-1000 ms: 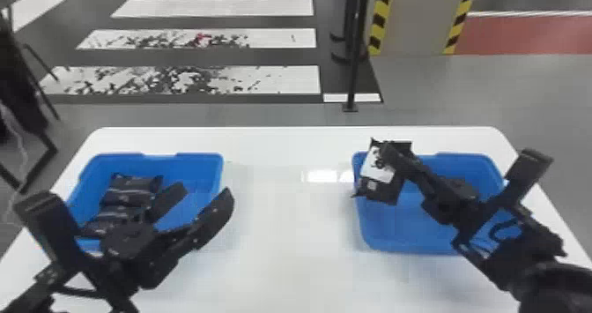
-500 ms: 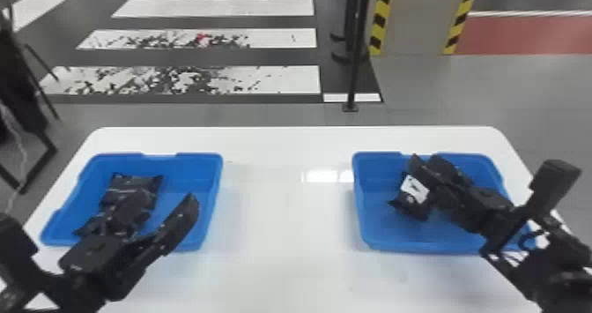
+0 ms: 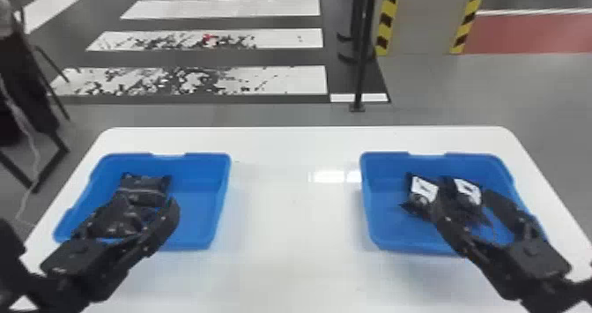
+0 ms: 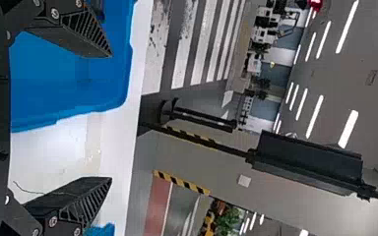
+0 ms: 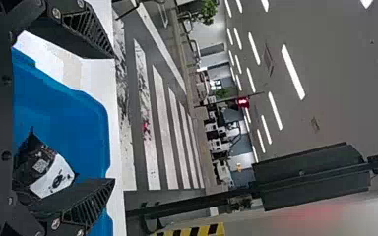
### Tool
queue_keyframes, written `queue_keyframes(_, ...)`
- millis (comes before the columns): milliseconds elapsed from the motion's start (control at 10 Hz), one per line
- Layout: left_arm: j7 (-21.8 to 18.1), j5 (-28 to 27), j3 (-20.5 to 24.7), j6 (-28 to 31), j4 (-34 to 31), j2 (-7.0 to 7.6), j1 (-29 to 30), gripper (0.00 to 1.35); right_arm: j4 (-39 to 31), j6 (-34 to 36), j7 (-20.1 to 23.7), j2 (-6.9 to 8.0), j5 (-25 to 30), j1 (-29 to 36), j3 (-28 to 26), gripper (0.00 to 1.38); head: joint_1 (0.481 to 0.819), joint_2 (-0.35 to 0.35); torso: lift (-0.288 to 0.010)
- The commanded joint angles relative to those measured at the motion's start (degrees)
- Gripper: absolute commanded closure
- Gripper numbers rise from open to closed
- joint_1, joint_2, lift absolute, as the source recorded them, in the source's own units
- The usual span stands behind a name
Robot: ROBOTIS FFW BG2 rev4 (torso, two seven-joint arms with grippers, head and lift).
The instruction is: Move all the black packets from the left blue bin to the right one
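Note:
In the head view my left gripper point(image 3: 144, 205) stands open high over the left blue bin point(image 3: 200, 158), a black packet point(image 3: 115, 221) in the bin below. Behind that one lies another black packet point(image 3: 143, 188). Over the right blue bin point(image 3: 385, 158), my right gripper point(image 3: 461, 198) is open well above black packets; white labels show on one packet point(image 3: 423, 191) and on another point(image 3: 468, 194). The left wrist view has my left gripper point(image 4: 110, 118) with fingers wide apart. Likewise spread is my right gripper point(image 5: 113, 119), a labelled packet point(image 5: 54, 172) beside one finger.
Both bins stand on a white table point(image 3: 293, 228), with a wide gap between them. A dark pole point(image 3: 361, 61) rises from the floor behind the table, and a dark chair-like frame point(image 3: 31, 83) is off to the left.
A packet held over the right bin's left edge has gone down inside, and my right gripper has let go of it. My left gripper has shifted left.

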Motion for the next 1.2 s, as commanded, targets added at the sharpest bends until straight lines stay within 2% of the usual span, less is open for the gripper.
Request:
queue_keyframes(0,0.23,-3.28,3.53,2.45,1.23,0.26,-2.31,0.15,-4.14,-0.65,0.01,1.06,0.17,5.17,0.02,0.12,0.695,0.102,-0.138)
queue_keyframes(300,2.60,-8.42,7.41,11.03,4.18,1.13,-8.36,0.16,-9.76,-0.65,0.01,1.06,-0.05,11.63,1.62,0.12,0.695,0.219,-0.138)
queue_keyframes(500,4.01,-10.02,7.41,17.22,8.54,2.63,-13.70,0.17,-10.89,-0.65,0.01,1.06,-0.17,13.32,1.85,0.12,0.695,0.293,-0.138)
queue_keyframes(700,4.62,-10.70,7.41,23.27,14.87,4.39,-19.47,0.17,-11.03,-0.65,0.01,1.06,-0.74,14.31,2.19,0.12,0.695,0.321,-0.138)
queue_keyframes(1100,6.03,-12.65,5.01,34.52,23.03,6.76,-29.31,0.17,-10.61,-0.51,0.19,1.06,-1.54,14.31,2.53,0.12,0.695,0.346,-0.138)
